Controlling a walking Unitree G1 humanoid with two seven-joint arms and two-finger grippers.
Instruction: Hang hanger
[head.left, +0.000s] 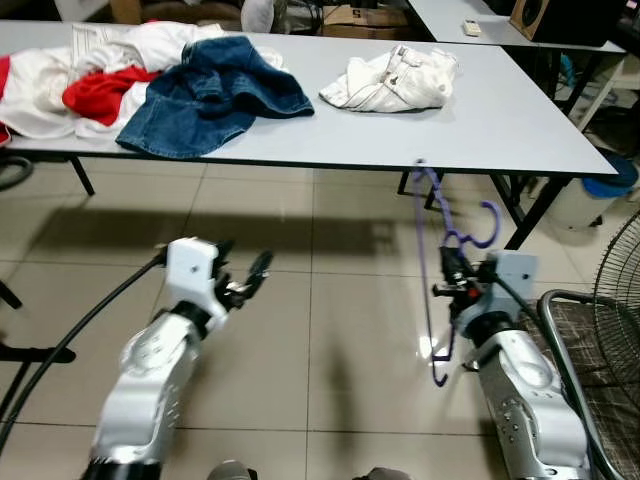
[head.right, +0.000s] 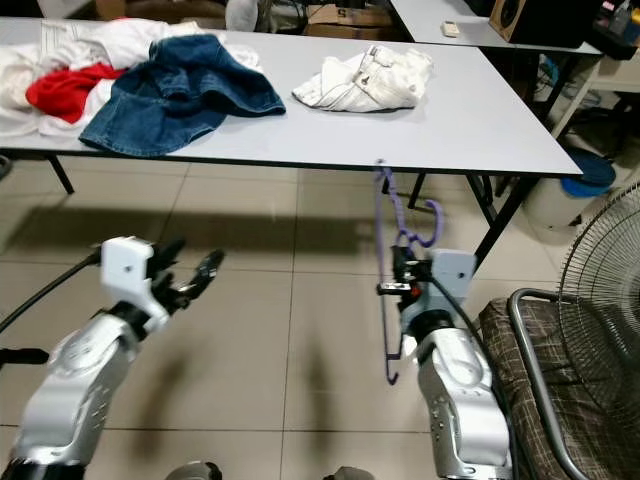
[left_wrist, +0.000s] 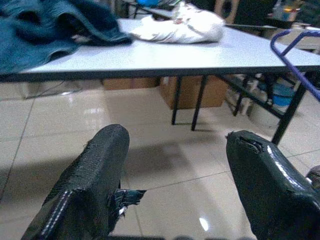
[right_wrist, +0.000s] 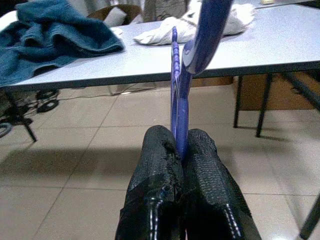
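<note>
Gripping 1 purple hanger (head.left: 432, 262) is right gripper (head.left: 452, 283); left gripper (head.left: 245, 283) spread wide, w/ nothing in it.

Both silver arms are reaching forward over the floor, side by side and well apart. The left gripper (head.left: 250, 280) is sitting out front on the left, its two black fingers (left_wrist: 85, 185) spread wide with nothing between them. The right gripper (head.left: 450, 280) is pinching tight, its fingers (right_wrist: 200, 175) pressed together around a purple hanger (head.left: 437, 240), wrist angled toward the far side.
</note>
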